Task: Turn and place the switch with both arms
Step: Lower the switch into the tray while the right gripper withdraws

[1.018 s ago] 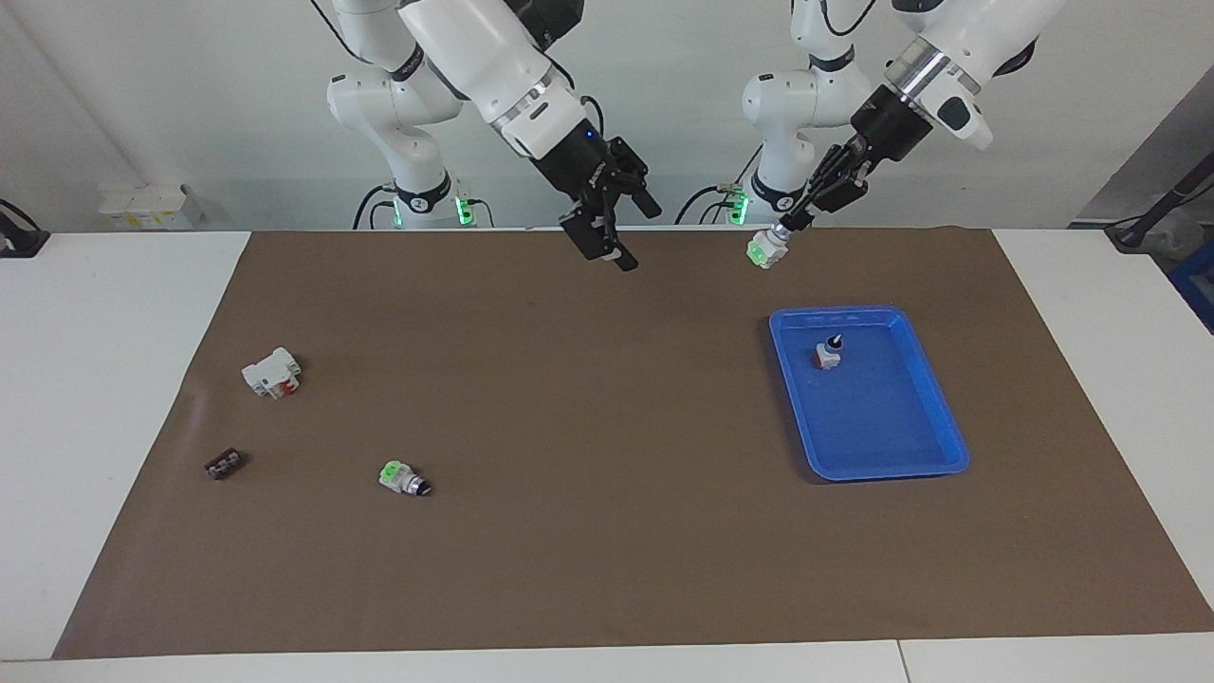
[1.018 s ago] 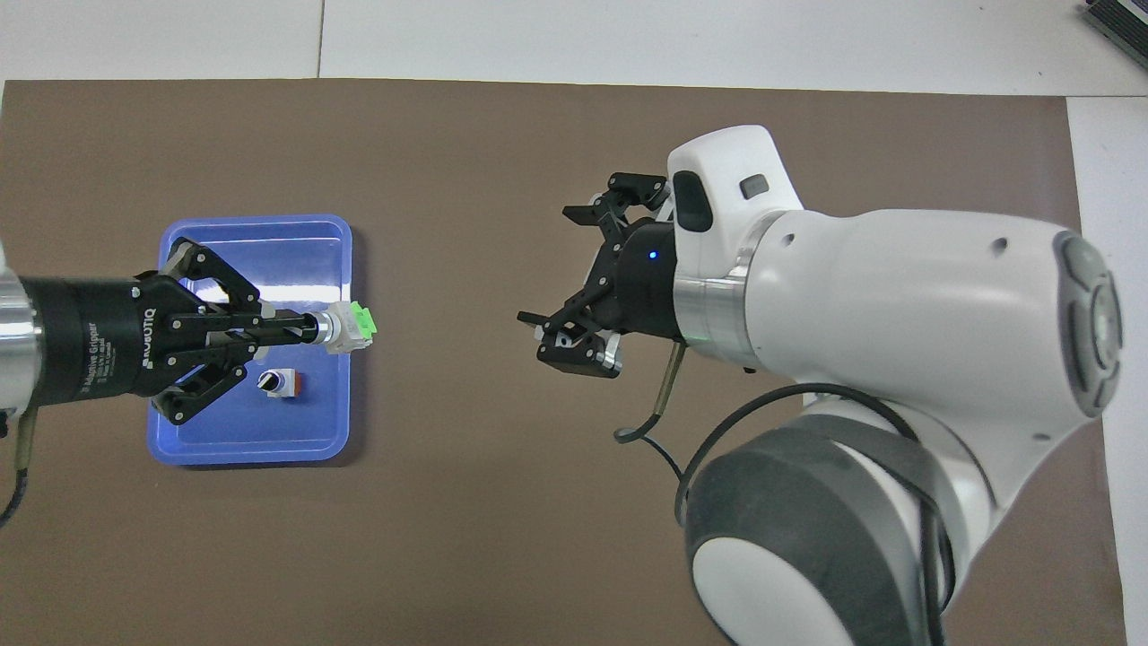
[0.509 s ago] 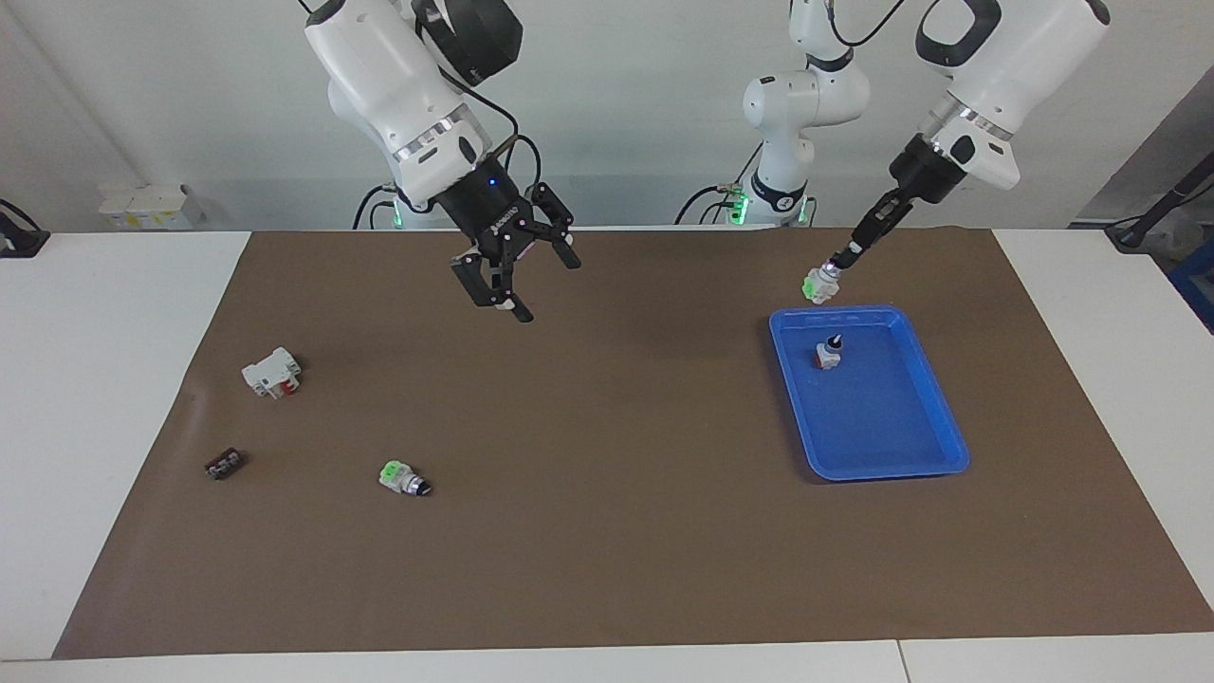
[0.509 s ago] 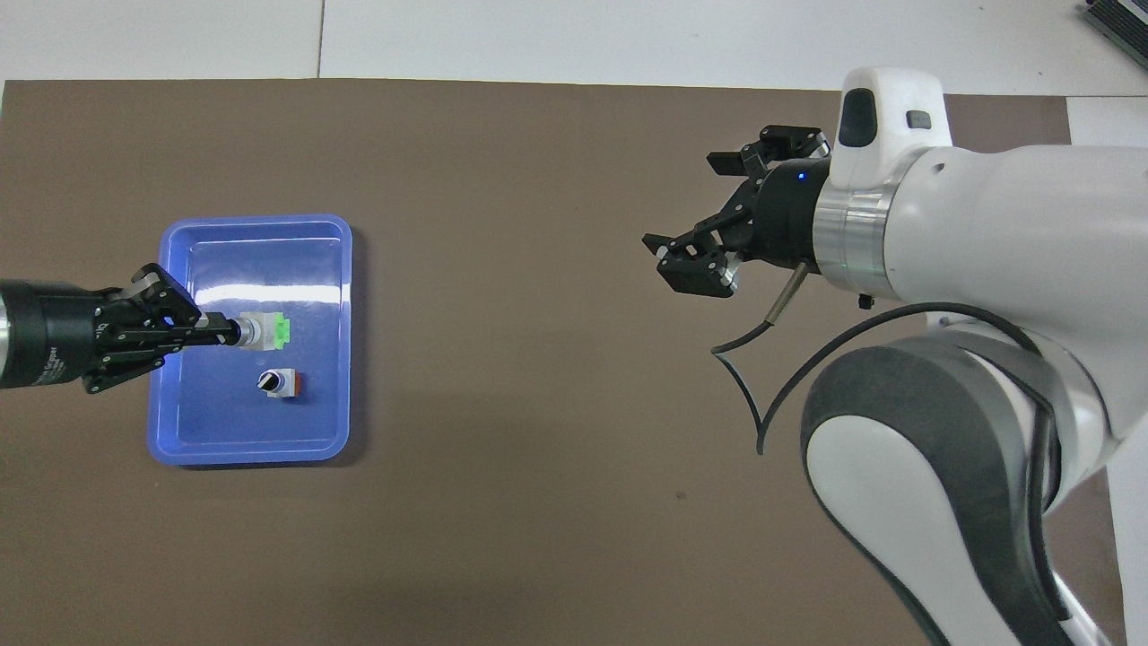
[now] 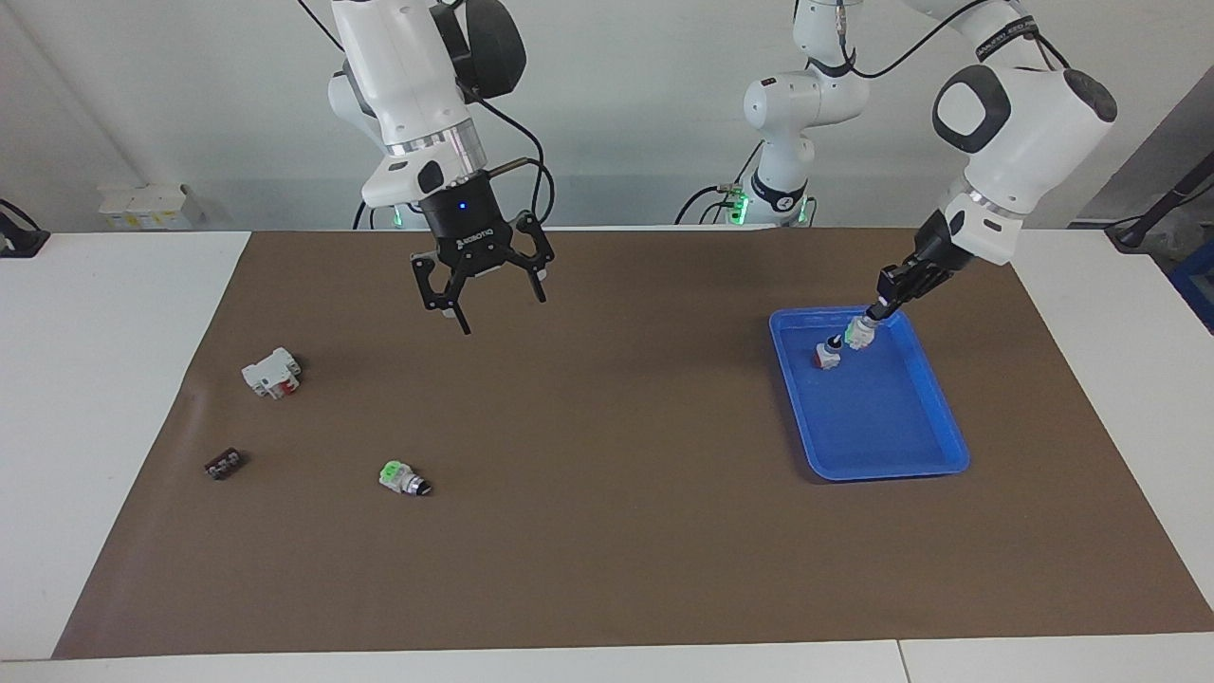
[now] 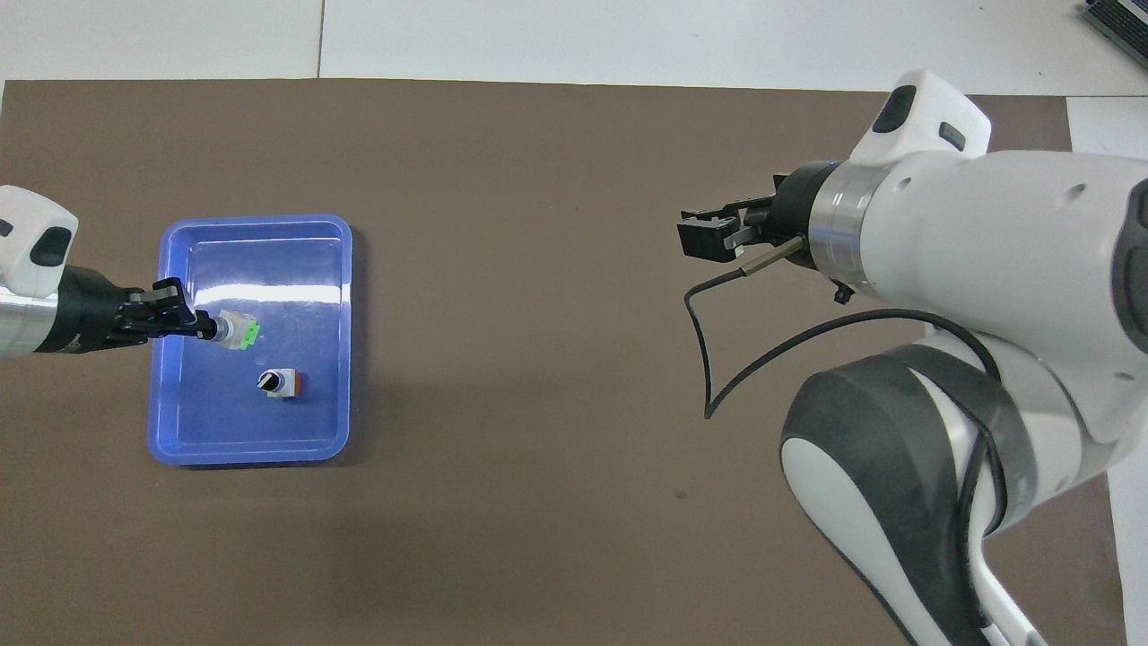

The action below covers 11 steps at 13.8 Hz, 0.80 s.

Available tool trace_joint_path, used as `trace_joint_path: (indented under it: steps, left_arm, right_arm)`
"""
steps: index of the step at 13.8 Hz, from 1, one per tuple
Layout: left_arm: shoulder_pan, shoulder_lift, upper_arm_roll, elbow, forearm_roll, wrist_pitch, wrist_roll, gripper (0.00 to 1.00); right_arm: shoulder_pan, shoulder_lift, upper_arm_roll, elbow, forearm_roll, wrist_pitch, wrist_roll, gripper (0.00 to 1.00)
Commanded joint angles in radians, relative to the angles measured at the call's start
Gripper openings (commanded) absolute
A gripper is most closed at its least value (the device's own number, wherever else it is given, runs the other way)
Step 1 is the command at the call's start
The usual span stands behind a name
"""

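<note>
While the left gripper (image 5: 874,312) keeps its fingertips pinched together on the black knob end of the switch (image 5: 860,333), the pale block with its faint green face hangs below and ahead of the fingertips, tilted, over the blue tray (image 5: 934,417). Gripping by the knob appears deliberate — it leaves the block end free to go down first, so the part can be set to rest on its base. Whether the block touches the tray floor cannot be confirmed; in the overhead view the switch (image 6: 236,330) shows within the tray's rim (image 6: 256,219), straight out from the fingertips of the left gripper (image 6: 199,326). Just beside the held part, slightly lower in the tray, stands a second switch with a red base (image 5: 827,357), knob upward. That neighbour is close, and a collision on lowering is the evident risk. The right gripper (image 5: 482,290) hangs over bare mat toward the right arm's end of the table, fingers spread wide and pointing down, holding nothing — still on the move, its share of the turning apparently finished. Below and well apart from it lie a green-block switch (image 5: 402,477), a white and red component (image 5: 272,372) and a small dark part (image 5: 224,464), none of them touched. Judged stage: placement nearly complete, release not yet made.
</note>
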Motion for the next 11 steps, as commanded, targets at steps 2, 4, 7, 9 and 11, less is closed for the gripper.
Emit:
trace_joint_path:
  steps: [2, 4, 7, 9, 11]
  left_arm:
    - [0.041, 0.065, -0.011, -0.012, 0.081, 0.043, 0.138, 0.0]
    - [0.045, 0.053, -0.011, -0.091, 0.083, 0.085, 0.191, 0.0]
    - [0.045, 0.025, -0.011, -0.175, 0.083, 0.103, 0.236, 0.0]
    - [0.044, 0.017, -0.012, -0.217, 0.083, 0.145, 0.239, 0.0]
    - [0.038, 0.017, -0.012, -0.231, 0.083, 0.167, 0.242, 0.0]
  right_arm:
    - [-0.092, -0.017, 0.008, 0.004, -0.041, -0.125, 0.097, 1.0]
    - [-0.105, -0.015, 0.008, 0.047, -0.081, -0.214, 0.126, 1.0]
    - [-0.02, -0.044, -0.145, 0.076, -0.175, -0.385, 0.137, 1.0]
    - [0.056, -0.073, -0.285, 0.076, -0.173, -0.443, 0.129, 1.0]
    - [0.056, -0.095, -0.336, 0.087, -0.155, -0.533, 0.125, 1.0]
